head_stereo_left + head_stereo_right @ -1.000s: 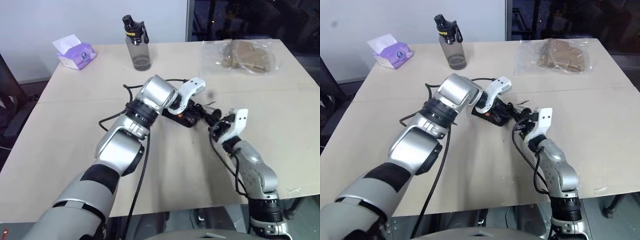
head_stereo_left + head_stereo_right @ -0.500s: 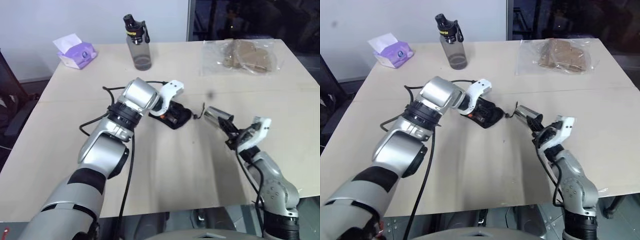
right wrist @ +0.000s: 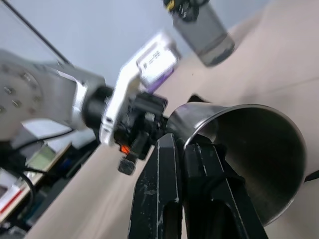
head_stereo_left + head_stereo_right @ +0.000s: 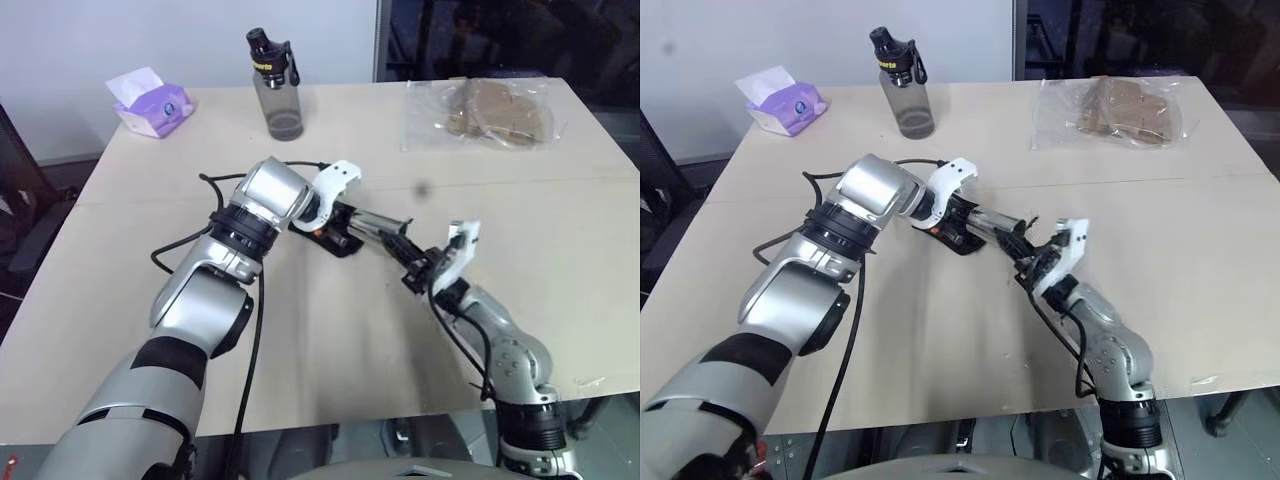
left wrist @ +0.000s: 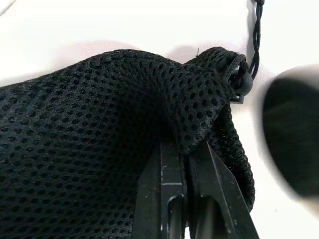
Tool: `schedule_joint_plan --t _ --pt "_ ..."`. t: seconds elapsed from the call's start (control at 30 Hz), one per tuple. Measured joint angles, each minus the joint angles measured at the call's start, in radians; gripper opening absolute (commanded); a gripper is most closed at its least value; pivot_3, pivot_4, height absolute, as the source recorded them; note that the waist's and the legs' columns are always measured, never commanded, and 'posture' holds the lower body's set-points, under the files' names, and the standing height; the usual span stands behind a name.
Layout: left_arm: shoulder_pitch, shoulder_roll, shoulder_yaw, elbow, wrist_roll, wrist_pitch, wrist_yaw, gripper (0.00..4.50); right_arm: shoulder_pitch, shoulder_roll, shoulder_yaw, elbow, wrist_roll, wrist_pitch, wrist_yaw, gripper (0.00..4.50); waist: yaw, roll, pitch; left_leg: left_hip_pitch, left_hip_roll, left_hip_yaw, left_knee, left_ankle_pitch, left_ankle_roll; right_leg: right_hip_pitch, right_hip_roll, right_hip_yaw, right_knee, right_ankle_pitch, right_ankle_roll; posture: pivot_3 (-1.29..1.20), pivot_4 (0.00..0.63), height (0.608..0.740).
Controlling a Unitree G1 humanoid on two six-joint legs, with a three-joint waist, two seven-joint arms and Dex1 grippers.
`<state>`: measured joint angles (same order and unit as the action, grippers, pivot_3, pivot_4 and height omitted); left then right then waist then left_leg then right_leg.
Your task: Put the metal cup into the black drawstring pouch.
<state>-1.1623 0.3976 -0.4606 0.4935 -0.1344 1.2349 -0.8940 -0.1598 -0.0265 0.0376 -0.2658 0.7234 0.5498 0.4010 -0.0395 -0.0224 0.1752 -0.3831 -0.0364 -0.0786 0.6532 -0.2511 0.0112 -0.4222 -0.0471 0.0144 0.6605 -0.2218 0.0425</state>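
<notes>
Metal cup (image 4: 378,227): lying near level above the table (image 4: 560,250), clamped by the rim in the shut right gripper (image 4: 418,272), base leading toward the black drawstring pouch (image 4: 335,238), long axis pointing from that gripper at the pouch mouth.

Pouch: resting on the table, its mesh near the mouth pinched in the closed left gripper (image 5: 185,149); the cup's base is sitting just at the mouth.

Surroundings: water bottle (image 4: 274,86), tissue pack (image 4: 149,103) and clear plastic bag (image 4: 484,112) standing well apart; open tabletop all round.
</notes>
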Motion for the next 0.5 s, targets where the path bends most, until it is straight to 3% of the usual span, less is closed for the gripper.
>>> schedule_joint_plan --t 0.37,0.5 --pt "0.005 0.031 0.028 -0.057 -0.017 0.043 0.029 0.0 -0.064 -0.014 0.075 0.208 -0.194 -0.132 0.07 0.13 -0.004 0.0 0.0 0.002 0.0 0.001 0.0 0.0 0.0 0.0 0.001 0.001 0.002 0.0 0.0 0.0 0.15 0.74" --pt "0.029 0.059 0.041 -0.137 -0.03 0.079 0.041 0.0 -0.176 -0.054 0.17 0.339 -0.41 -0.275 0.074 0.13 -0.004 0.0 0.0 0.002 0.0 0.001 0.0 0.0 0.0 0.0 0.001 0.002 0.002 0.0 0.0 0.0 0.15 0.74"
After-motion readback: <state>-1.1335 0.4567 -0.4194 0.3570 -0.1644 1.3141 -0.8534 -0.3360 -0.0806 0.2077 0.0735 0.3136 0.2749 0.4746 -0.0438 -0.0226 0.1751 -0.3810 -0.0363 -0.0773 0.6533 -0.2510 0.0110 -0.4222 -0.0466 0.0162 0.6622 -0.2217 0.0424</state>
